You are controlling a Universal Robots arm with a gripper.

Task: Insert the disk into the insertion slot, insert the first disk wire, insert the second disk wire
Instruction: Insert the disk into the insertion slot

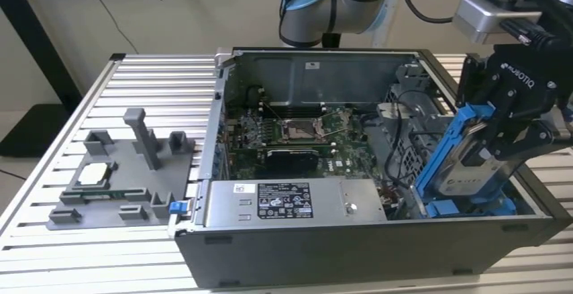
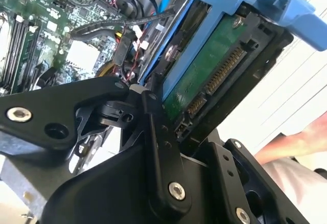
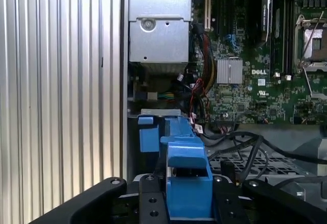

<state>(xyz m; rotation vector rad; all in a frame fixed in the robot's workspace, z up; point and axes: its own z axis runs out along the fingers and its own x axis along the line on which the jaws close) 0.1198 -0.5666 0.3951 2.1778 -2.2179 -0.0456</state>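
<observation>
Black fingers (image 2: 153, 132) of the end effector (image 1: 506, 136) are clamped on the disk (image 2: 209, 65), pinching it between them, with its green circuit board and connector pins bared in the second wrist view. It hangs steeply tilted, almost on edge, its lower end just above the insertion slot (image 1: 447, 208) at the exterior view's right of the open computer case (image 1: 358, 254); whether it touches the rails I cannot tell. I judge the drive stiff, dense for its bulk and sensitive to knocks, while its blue carrier (image 1: 447, 146) likely flexes, so the firm body is the safer hold, away from the pins. Loose black cables (image 3: 245, 142) crowd the bay beside the motherboard (image 1: 286, 129), the power-supply box (image 1: 286, 203) sits near, and a person's arm (image 2: 301, 137) is close by.
</observation>
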